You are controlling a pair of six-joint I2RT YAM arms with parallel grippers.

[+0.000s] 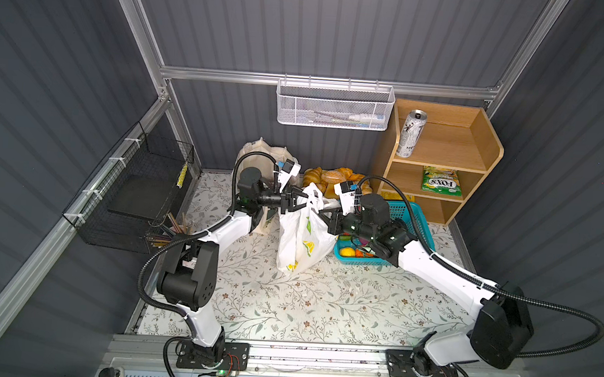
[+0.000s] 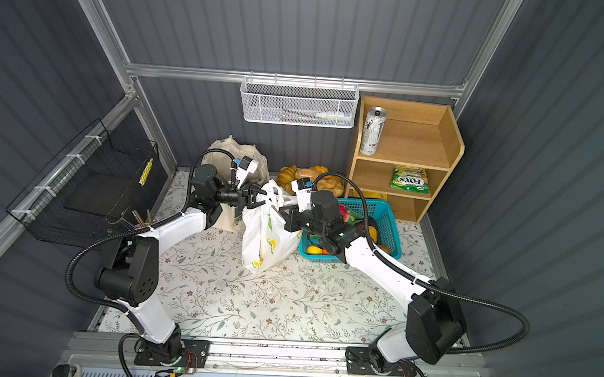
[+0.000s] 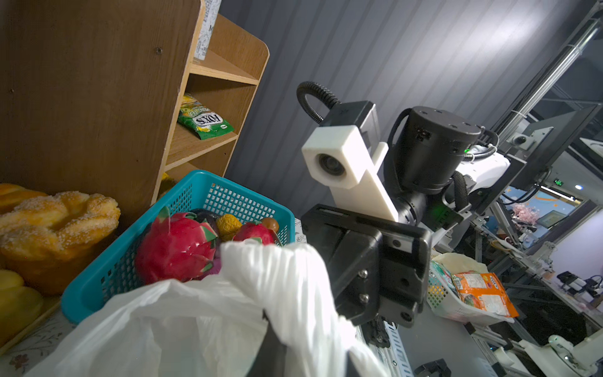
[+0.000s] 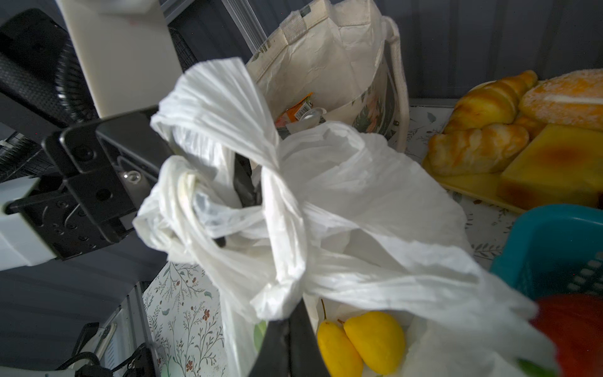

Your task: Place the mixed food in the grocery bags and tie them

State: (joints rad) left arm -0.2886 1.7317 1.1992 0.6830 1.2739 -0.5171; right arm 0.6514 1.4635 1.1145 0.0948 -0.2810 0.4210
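The white plastic grocery bag [image 1: 296, 243] printed with lemons stands mid-table, its handles twisted together at the top. My left gripper [image 1: 301, 201] is open, with a handle strip [image 3: 293, 293] lying between its fingers. My right gripper [image 4: 287, 323] is shut on the other handle from the opposite side. Two yellow pears [image 4: 359, 342] show inside the bag. The cream canvas tote [image 1: 256, 149] stands behind the left arm and holds an orange packet [image 4: 295, 111]. A silver can [image 1: 410, 133] stands on the top shelf, with a green FOX'S pouch [image 1: 441, 181] on the shelf below.
A teal basket [image 1: 364, 261] of toy fruit sits under the right arm. A tray of bread [image 1: 334, 179] lies at the back wall beside the wooden shelf unit [image 1: 485, 144]. A black wire basket [image 1: 136, 192] hangs on the left wall and a white mesh basket [image 1: 335, 104] on the back rail.
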